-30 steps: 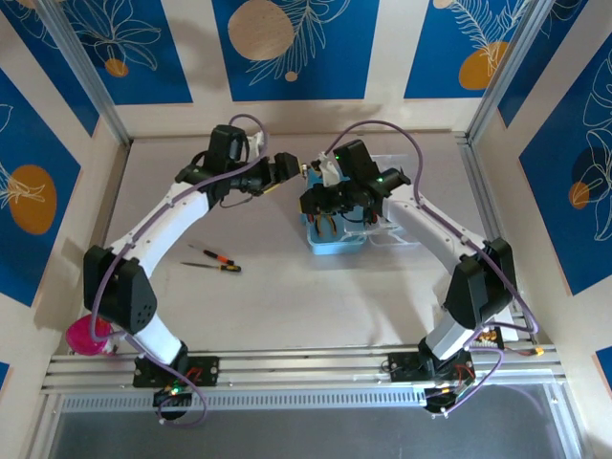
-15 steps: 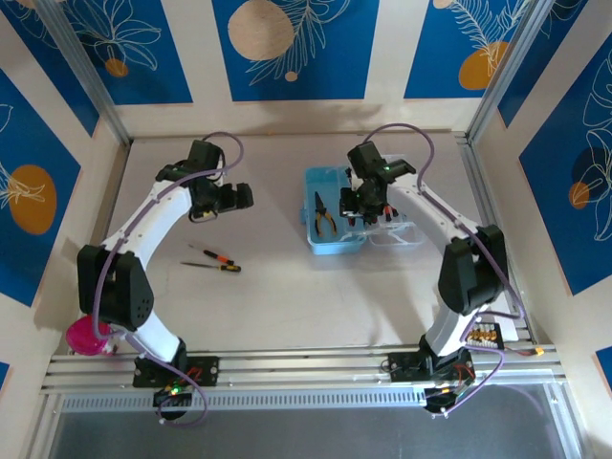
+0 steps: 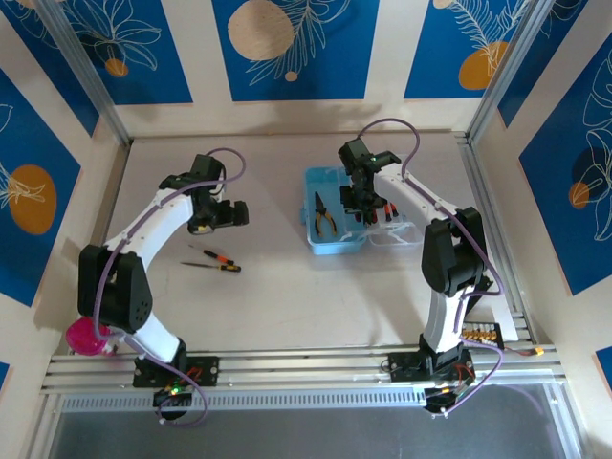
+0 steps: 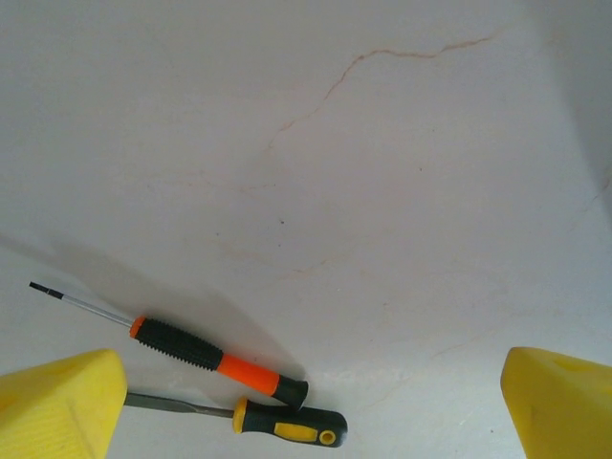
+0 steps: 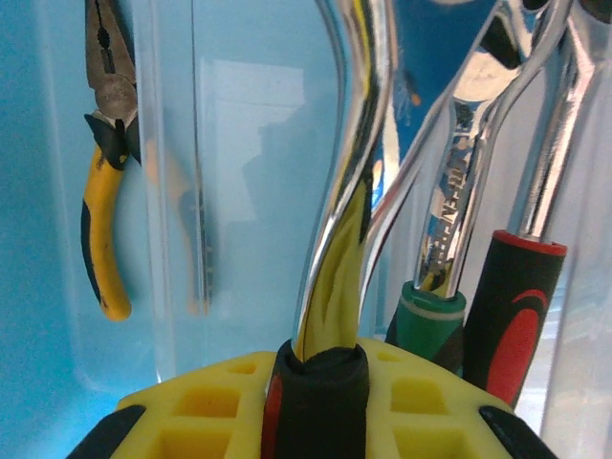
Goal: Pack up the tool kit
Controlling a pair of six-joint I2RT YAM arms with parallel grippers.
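KIT: translucent light-blue plastic case (image 3: 333, 241) is set centre-right on table (image 3: 287, 296) | two orange- and yellow-handled screwdrivers (image 4: 215, 359) left of it are judged light, rigid, roll-prone; mid-handle grasp is advised | left gripper (image 3: 233, 212) is spread wide above them | right gripper (image 5: 316, 382) is clamped on black-handled chrome tool (image 5: 349, 191) over case

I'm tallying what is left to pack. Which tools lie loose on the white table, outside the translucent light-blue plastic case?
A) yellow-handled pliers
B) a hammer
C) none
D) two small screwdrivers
D: the orange-and-black-handled screwdriver and the yellow-and-black-handled screwdriver lie side by side on the table, while the pliers sit inside the case.
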